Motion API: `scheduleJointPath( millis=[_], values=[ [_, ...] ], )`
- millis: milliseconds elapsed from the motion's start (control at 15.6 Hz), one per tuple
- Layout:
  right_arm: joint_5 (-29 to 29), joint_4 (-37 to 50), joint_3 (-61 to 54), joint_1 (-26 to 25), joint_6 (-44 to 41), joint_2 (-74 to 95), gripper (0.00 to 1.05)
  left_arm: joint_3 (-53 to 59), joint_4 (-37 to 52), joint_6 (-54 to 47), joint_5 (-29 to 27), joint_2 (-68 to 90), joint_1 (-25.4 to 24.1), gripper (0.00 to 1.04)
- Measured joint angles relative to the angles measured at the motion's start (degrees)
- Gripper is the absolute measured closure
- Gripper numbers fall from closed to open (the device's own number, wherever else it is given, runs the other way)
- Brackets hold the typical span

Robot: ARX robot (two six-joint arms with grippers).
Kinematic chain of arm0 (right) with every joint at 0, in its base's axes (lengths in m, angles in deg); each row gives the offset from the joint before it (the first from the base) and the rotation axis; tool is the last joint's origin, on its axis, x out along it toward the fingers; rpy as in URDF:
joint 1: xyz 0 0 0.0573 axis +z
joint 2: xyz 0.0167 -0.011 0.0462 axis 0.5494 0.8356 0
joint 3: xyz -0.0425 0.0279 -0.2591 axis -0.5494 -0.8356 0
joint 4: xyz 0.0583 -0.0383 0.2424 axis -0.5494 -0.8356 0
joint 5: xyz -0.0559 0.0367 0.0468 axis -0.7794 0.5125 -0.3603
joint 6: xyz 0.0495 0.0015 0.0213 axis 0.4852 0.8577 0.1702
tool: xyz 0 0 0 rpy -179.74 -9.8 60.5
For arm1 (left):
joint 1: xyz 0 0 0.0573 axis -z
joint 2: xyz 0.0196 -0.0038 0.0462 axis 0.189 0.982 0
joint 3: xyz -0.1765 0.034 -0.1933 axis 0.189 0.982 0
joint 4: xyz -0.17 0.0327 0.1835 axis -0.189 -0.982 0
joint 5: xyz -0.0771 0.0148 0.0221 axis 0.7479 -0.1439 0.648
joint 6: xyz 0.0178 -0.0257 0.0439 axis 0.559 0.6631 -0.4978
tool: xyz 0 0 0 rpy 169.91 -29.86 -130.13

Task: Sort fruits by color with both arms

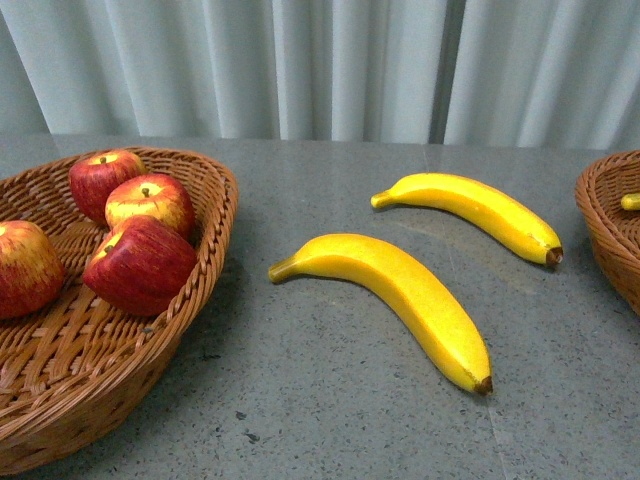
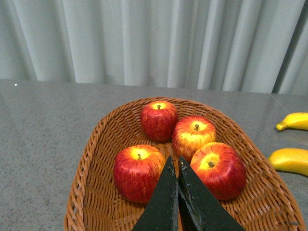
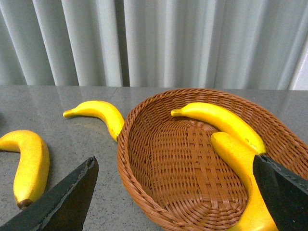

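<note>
Several red apples (image 1: pixel 140 265) lie in the wicker basket (image 1: pixel 215 215) on the left. Two yellow bananas (image 1: pixel 400 290) (image 1: pixel 480 210) lie on the grey table between the baskets. In the left wrist view my left gripper (image 2: pixel 174 161) is shut and empty, just above the basket (image 2: pixel 91 154), between two apples (image 2: pixel 138 171) (image 2: pixel 219 168). In the right wrist view my right gripper (image 3: pixel 174 166) is open wide over the right basket (image 3: pixel 126 159), which holds two bananas (image 3: pixel 221 120) (image 3: pixel 238 163). Neither arm shows in the front view.
The right basket (image 1: pixel 605 230) is cut off at the front view's right edge, with a banana tip (image 1: pixel 630 201) showing inside. A pale pleated curtain (image 1: pixel 320 60) hangs behind the table. The two loose bananas (image 3: pixel 101 111) (image 3: pixel 30 159) lie beside the right basket.
</note>
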Motion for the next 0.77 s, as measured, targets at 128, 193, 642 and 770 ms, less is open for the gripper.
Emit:
scheduleJointPath(
  millis=[128, 193, 642, 770],
  values=[
    [0.0, 0.0, 0.0, 0.0, 0.0, 0.0, 0.07, 1.3, -1.4, 0.0, 2.3, -3.2, -2.1, 1.03],
    [0.0, 0.0, 0.0, 0.0, 0.0, 0.0, 0.07, 1.9, -2.6, 0.0, 5.5, -4.8, -4.1, 1.03],
    [0.0, 0.0, 0.0, 0.0, 0.0, 0.0, 0.07, 5.6, -6.9, -0.2, 9.5, -13.4, -9.1, 1.03],
    [0.0, 0.0, 0.0, 0.0, 0.0, 0.0, 0.07, 5.6, -8.3, -0.2, 9.5, -15.4, -9.1, 1.03]
  ],
)
